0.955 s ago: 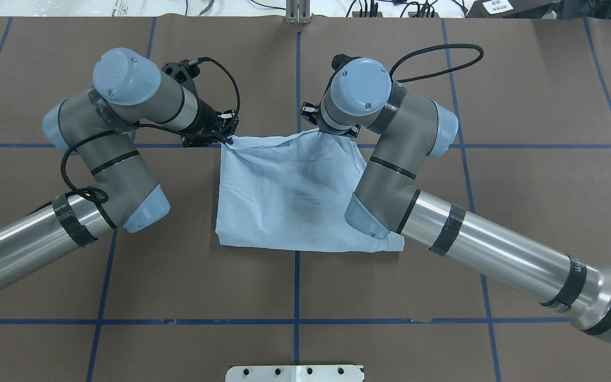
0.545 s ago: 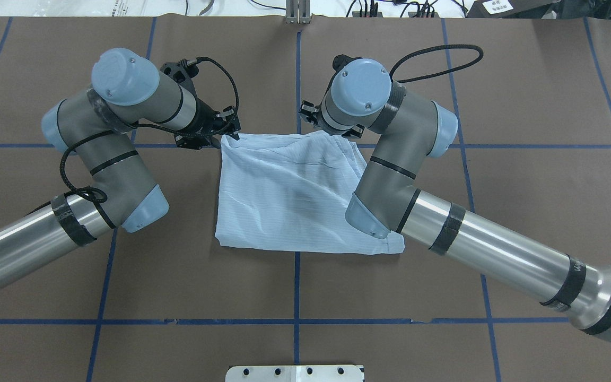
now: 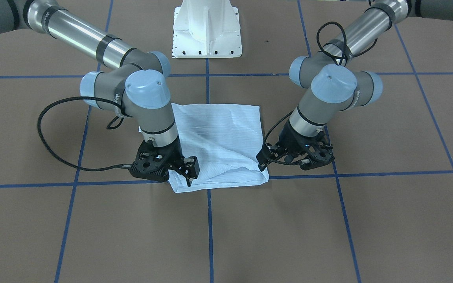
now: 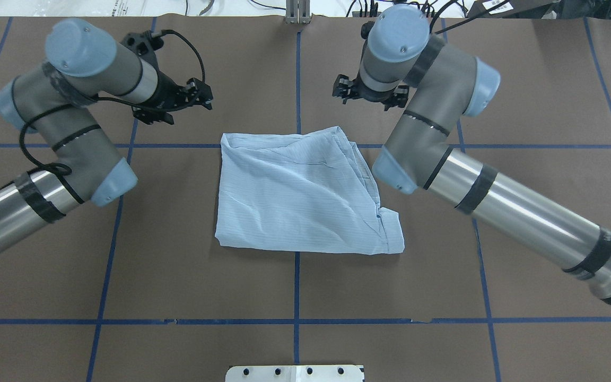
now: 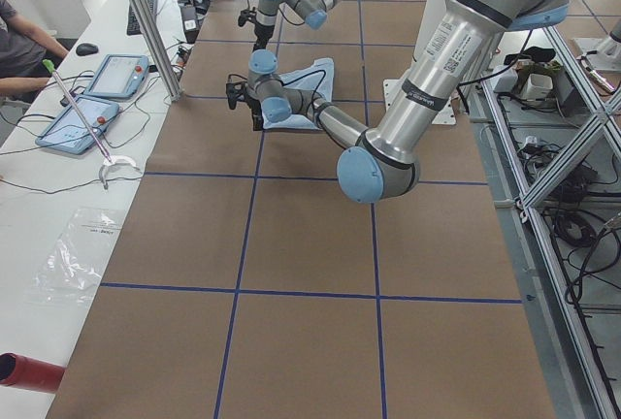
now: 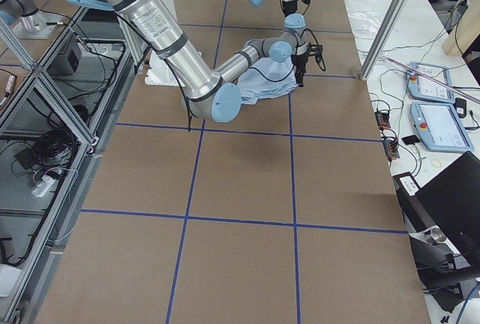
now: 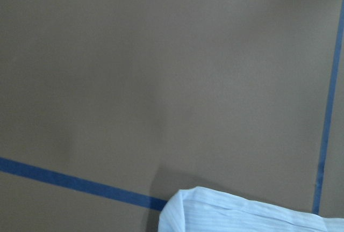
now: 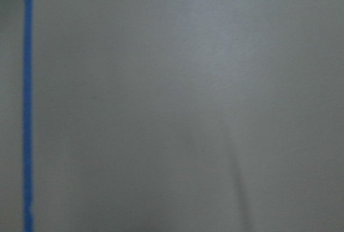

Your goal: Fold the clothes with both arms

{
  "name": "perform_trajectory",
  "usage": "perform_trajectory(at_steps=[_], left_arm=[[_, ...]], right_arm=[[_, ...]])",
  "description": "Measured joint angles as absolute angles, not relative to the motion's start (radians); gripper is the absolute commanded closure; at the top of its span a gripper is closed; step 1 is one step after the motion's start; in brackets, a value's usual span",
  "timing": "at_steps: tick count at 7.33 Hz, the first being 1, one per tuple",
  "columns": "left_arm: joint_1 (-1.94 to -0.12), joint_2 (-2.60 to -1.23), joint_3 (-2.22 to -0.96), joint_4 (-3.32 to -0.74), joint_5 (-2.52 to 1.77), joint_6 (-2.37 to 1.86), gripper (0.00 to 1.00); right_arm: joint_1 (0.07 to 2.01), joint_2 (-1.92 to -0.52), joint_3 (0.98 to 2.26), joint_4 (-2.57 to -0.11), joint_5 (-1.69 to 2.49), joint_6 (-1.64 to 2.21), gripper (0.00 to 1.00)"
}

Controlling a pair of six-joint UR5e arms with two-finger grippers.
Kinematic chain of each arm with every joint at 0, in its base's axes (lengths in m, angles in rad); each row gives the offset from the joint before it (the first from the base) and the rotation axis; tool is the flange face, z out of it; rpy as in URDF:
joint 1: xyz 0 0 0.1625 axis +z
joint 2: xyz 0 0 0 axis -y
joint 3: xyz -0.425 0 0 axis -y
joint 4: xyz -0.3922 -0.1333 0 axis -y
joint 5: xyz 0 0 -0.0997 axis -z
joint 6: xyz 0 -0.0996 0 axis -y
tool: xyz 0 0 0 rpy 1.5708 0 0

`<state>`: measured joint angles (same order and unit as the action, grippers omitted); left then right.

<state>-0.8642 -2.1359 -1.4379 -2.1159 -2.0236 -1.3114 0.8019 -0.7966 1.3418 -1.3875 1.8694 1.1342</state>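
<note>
The light blue striped shirt point(image 4: 295, 196) lies folded into a rough rectangle at the middle of the table, its right side rumpled. In the overhead view my left gripper point(image 4: 204, 95) is open and empty, beyond the shirt's far left corner and apart from it. My right gripper point(image 4: 369, 93) is open and empty, beyond the far right corner. The front-facing view puts both grippers point(image 3: 264, 161) point(image 3: 189, 173) close to that edge of the shirt point(image 3: 222, 133). The left wrist view shows a shirt corner point(image 7: 242, 216) below it. The right wrist view shows only table.
The brown table cover point(image 4: 178, 276) carries blue tape grid lines. The white pedestal base point(image 3: 207, 27) stands on the robot's side. Tablets point(image 5: 97, 89) and cables lie on the white bench past the table's far edge, where an operator sits point(image 5: 19, 50).
Both grippers have let go of the shirt's far edge, opened, and moved up and away toward the far side. The far edge has settled flat on the table.
</note>
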Motion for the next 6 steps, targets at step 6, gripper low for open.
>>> perform_trajectory(at_steps=[6], left_arm=[[-1.223,-1.761,-1.7,-1.892,-2.152,-0.486,0.0]], right_arm=[[1.272,-1.262,1.515,-1.483,2.198,0.182,0.0]])
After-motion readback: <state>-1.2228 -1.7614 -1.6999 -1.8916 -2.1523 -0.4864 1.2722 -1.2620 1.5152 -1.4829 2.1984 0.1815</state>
